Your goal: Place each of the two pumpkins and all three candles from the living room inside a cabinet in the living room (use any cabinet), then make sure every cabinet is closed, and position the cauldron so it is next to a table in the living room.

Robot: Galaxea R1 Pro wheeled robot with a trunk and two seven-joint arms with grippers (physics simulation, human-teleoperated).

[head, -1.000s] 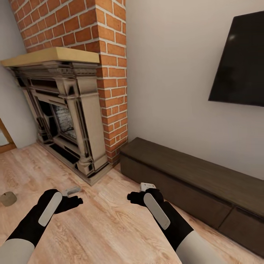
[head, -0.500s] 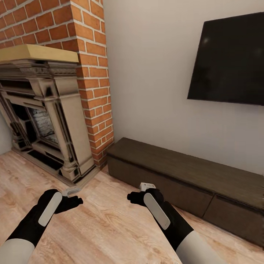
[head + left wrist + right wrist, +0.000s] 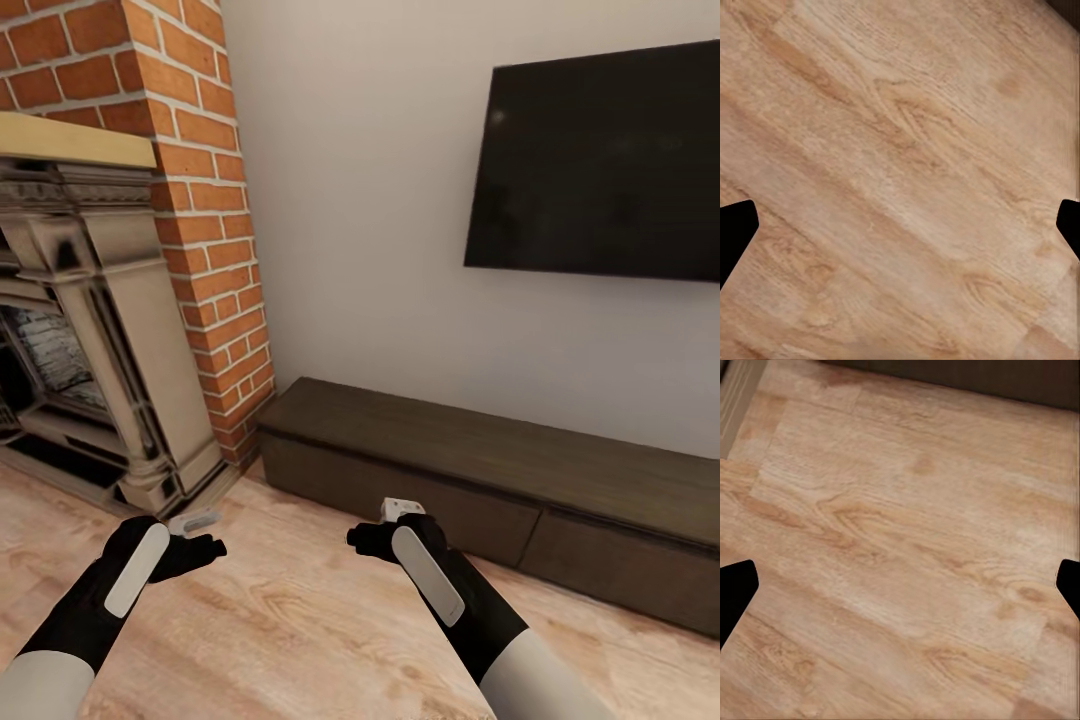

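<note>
Head camera high, wrist cameras low over the floor

The head view looks forward and down at the cabinet (image 3: 480, 470) against the wall; both wrist views face the plank floor (image 3: 900, 150) closely, sharing it with the head view.

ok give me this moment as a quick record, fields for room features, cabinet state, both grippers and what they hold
room features: brick fireplace at left, dark wall-mounted tv, wood plank floor
cabinet: long low dark-brown cabinet against the wall under the tv, all visible fronts flush and shut, nothing on top
left gripper: left gripper open, empty, above bare floor
right gripper: right gripper open, empty, above the floor in front of the cabinet
</note>
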